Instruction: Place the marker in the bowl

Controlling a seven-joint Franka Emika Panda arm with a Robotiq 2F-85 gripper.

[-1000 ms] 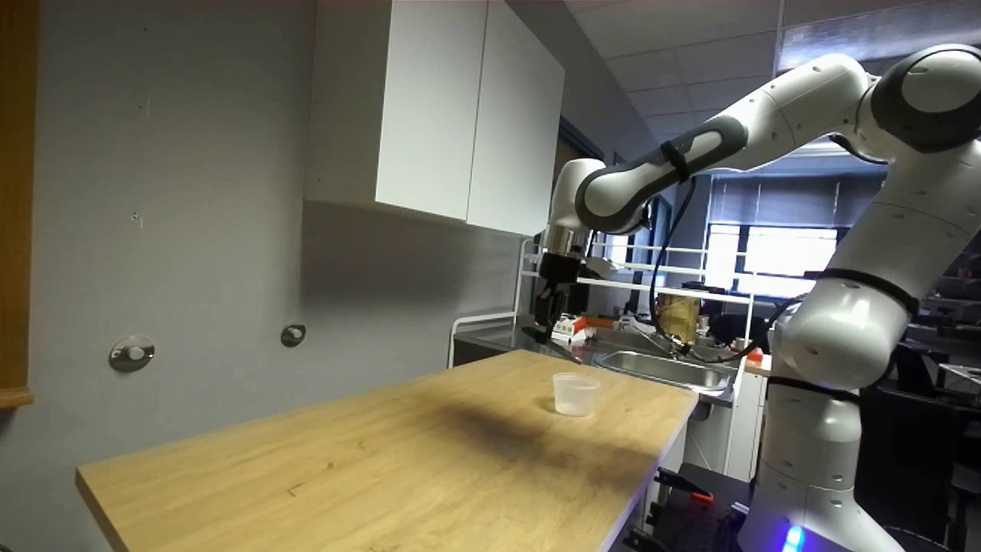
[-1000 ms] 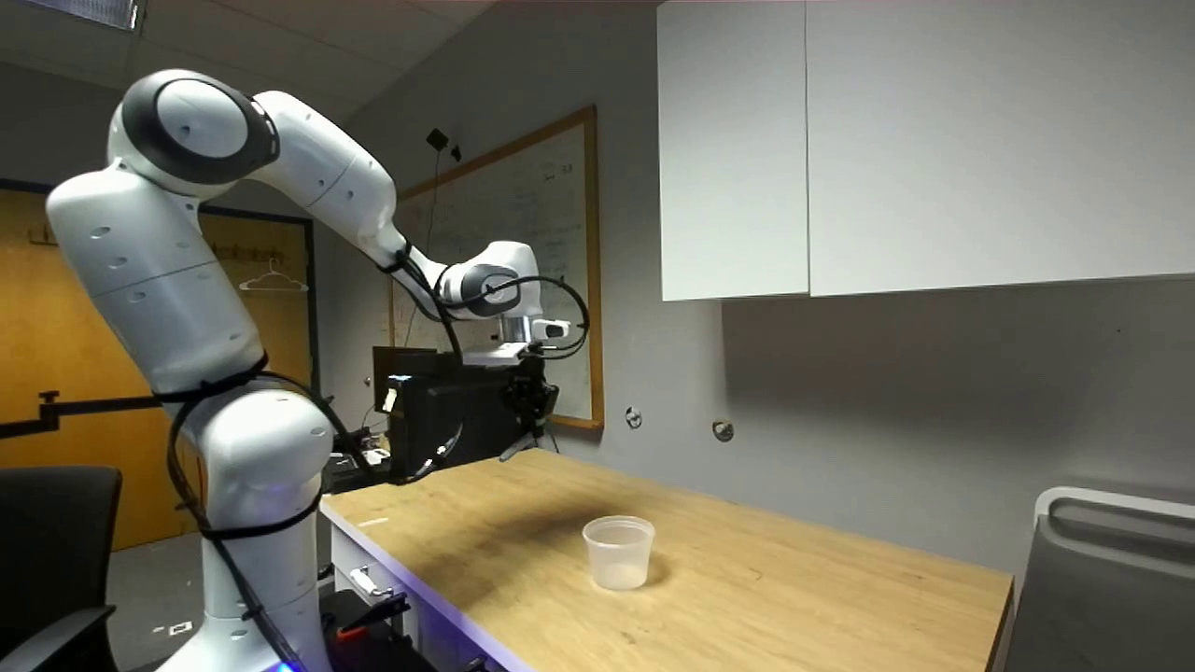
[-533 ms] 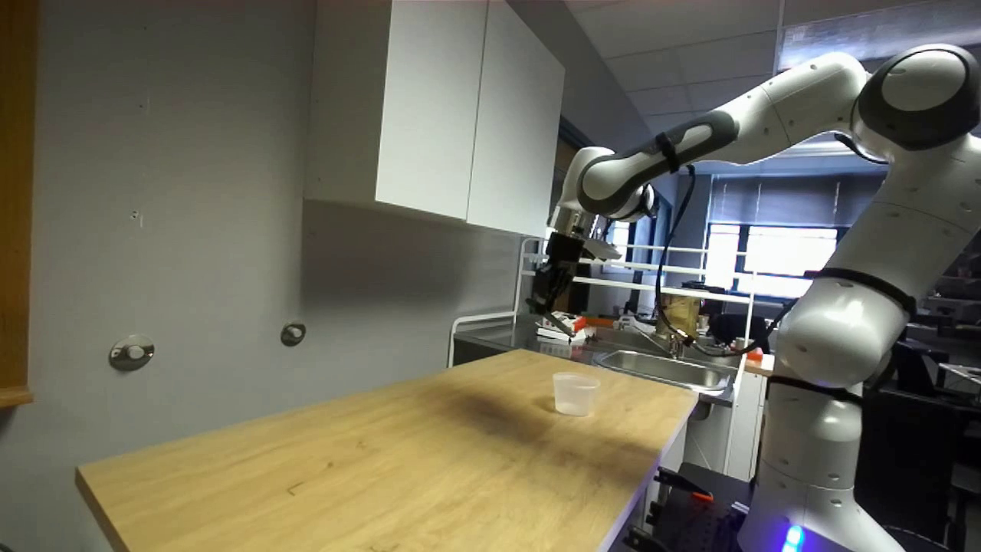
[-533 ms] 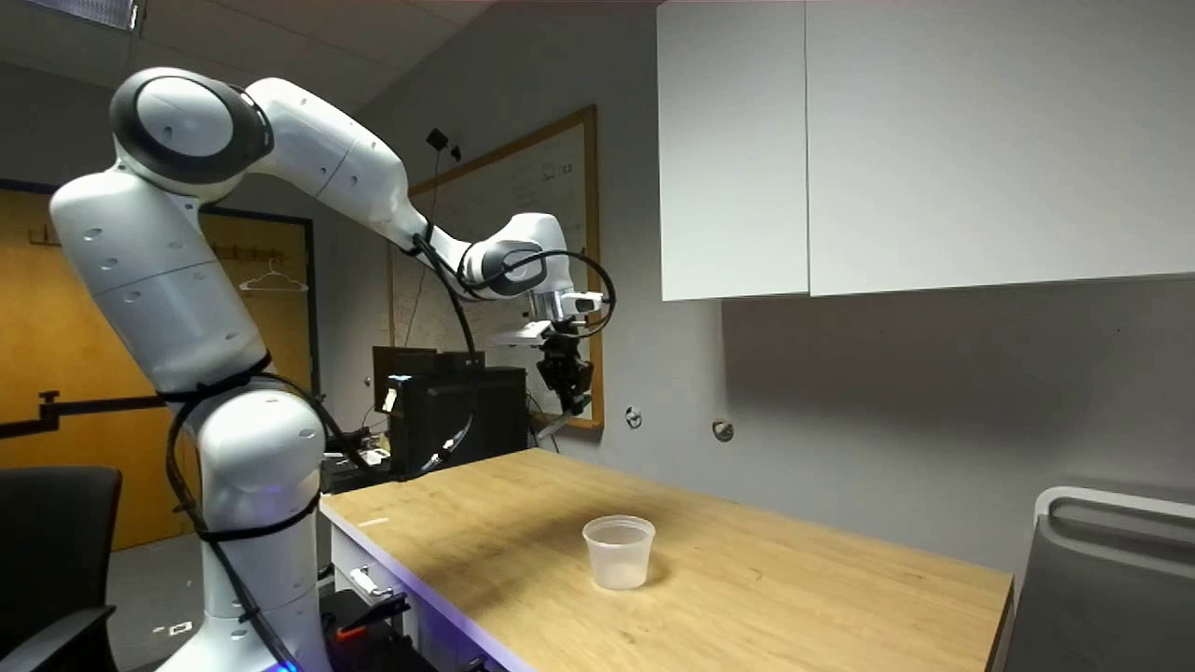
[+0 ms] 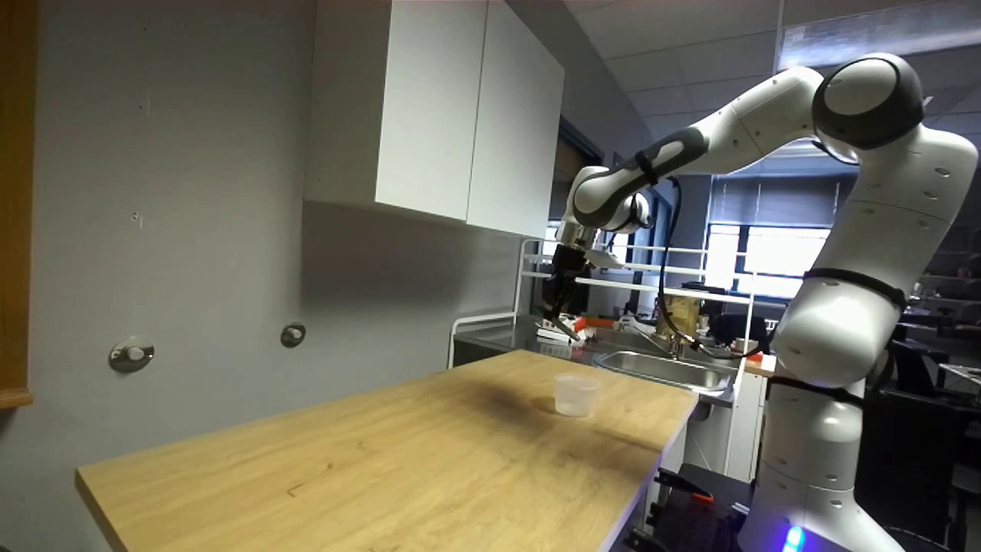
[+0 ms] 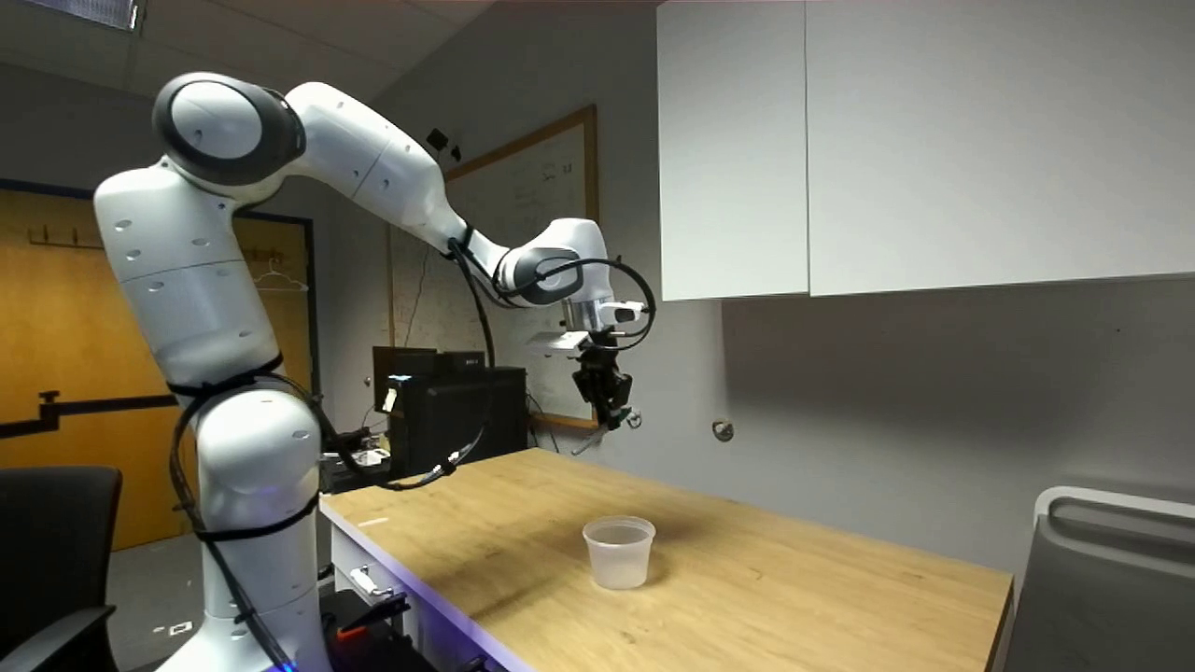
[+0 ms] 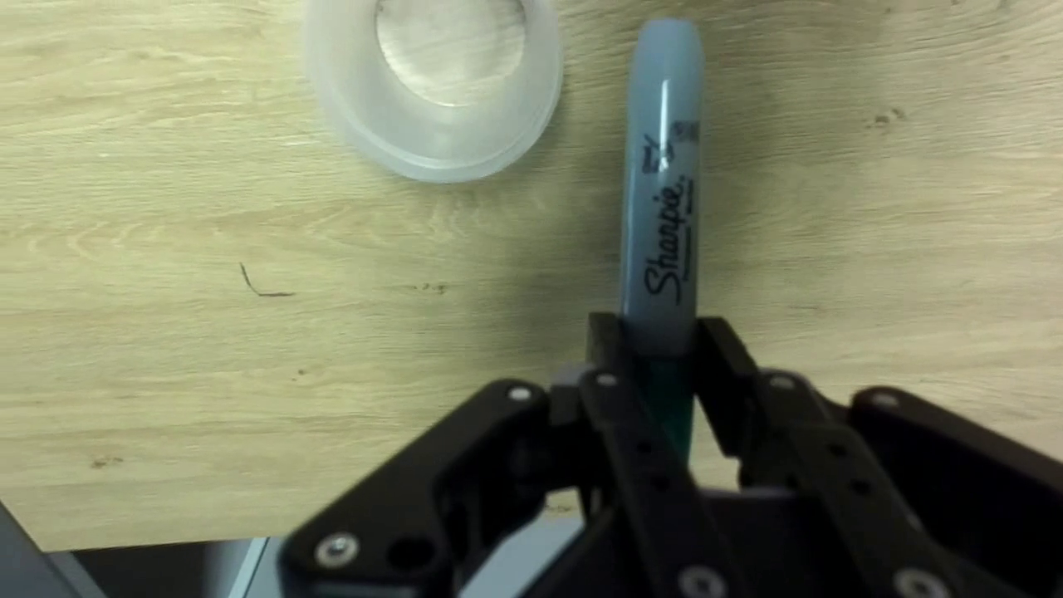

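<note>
I took the table [image 5: 345, 460] for smooth wood. The bowl [image 6: 620, 560] on it looked like cloudy plastic; over the table, the marker [image 7: 662, 216] shone glossily between matt gripper fingers [image 7: 609, 349]; beside the table, the sink [image 5: 670, 369] gleamed like metal.

It looks like a lab — whiteboard [image 6: 525, 182], sink [image 5: 665, 370].

marker [image 7: 663, 208]: blue-grey, green, black-lettered | bowl [image 7: 444, 145]: whitish | jaws: black | tabletop [image 7: 208, 357]: tan woodgrain
</note>
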